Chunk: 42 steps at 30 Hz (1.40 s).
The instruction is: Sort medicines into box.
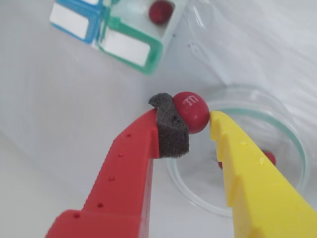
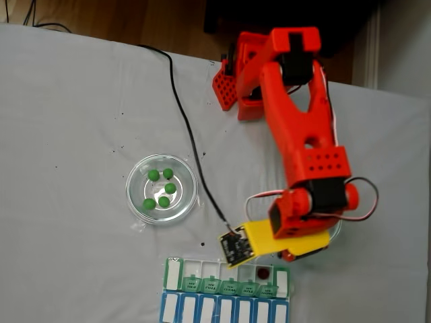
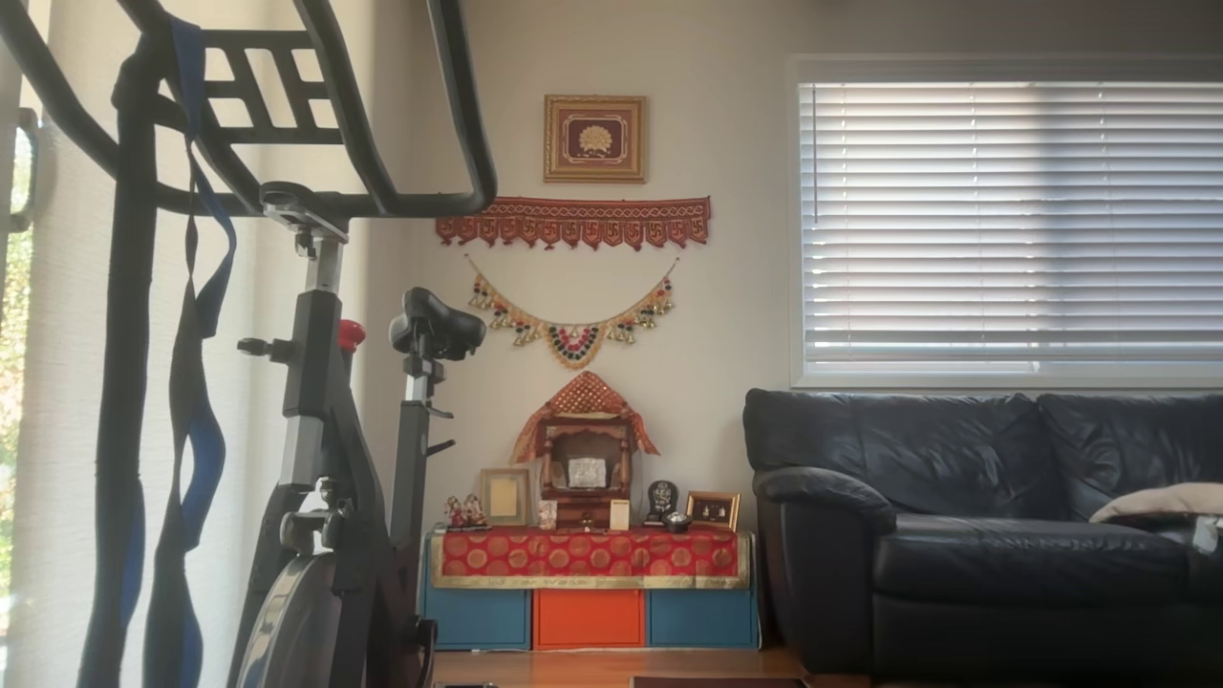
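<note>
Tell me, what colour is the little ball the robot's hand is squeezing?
Dark red. The ball shows best in the wrist view, pinched in the hand.

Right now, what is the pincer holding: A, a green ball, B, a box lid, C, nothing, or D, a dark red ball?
D: in the wrist view the pincer is shut on a dark red ball, pinched between the foam pad on the red finger and the yellow finger, above the glass dish.

Glossy red candy-like ball (image 1: 190,111); matt plastic gripper (image 1: 198,118) w/ rough foam pad (image 1: 171,130) (dark grey); clear glass dish (image 1: 292,144); white cloth table (image 2: 67,134).
</note>
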Tool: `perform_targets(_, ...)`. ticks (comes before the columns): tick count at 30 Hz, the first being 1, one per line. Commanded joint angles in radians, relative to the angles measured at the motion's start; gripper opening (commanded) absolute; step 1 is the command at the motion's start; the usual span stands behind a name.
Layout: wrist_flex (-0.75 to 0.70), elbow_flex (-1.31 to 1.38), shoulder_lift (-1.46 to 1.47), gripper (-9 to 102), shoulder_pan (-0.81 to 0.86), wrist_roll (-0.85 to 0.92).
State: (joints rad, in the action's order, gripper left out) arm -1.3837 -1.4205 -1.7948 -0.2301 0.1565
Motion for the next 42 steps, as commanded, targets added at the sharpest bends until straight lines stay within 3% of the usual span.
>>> perform_targets(1,0.029,0.106,0.02,1,0.041,-0.003)
perform_targets(11,0.061,0.21,0.17,1,0.109,0.009)
perform_targets(25,-0.044,0.581,0.471,1,0.12,0.002)
perform_targets(33,-0.051,0.627,0.497,1,0.118,-0.014)
perform_targets(42,-0.052,0.64,0.511,13,0.107,-0.014)
